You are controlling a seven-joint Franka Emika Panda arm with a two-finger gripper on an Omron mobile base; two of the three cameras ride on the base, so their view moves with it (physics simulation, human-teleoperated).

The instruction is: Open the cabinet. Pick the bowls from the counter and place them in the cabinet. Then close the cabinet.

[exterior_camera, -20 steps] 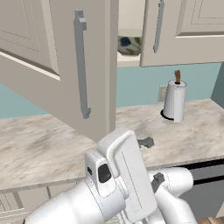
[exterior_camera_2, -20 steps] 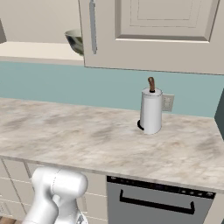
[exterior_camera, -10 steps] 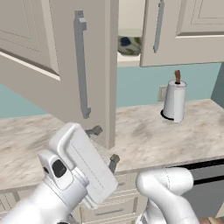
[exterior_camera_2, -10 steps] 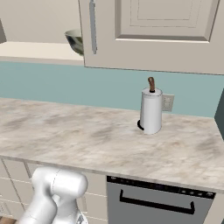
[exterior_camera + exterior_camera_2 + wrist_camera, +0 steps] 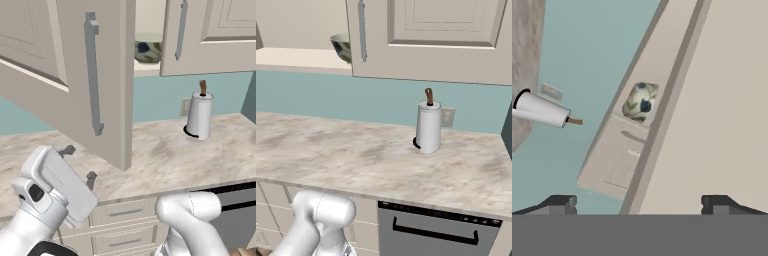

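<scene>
Beige raised-panel doors with long grey bar handles are fronting the cabinet (image 5: 95,75), whose left door is standing swung wide open toward the robot while the right door (image 5: 210,35) is sitting closed. A round greyish-white bowl (image 5: 148,51) with dark blue floral marks is resting on the cabinet's lower shelf, showing in the gap between the two doors; it is also peeking out beside the closed door's handle in the right base view (image 5: 342,46) and appearing rolled sideways in the hand view (image 5: 640,101). Marbled beige-grey stone is forming the tabletop (image 5: 165,155), smooth and long, carrying a white cylindrical paper-towel roll (image 5: 200,115) on an upright holder with a brown knob, near the teal wall. The white arm is bending low at the lower left of the left base view, its hand tilting up toward the open door. The pincer (image 5: 79,163) is standing with its two dark fingertips well apart, holding nothing.
</scene>
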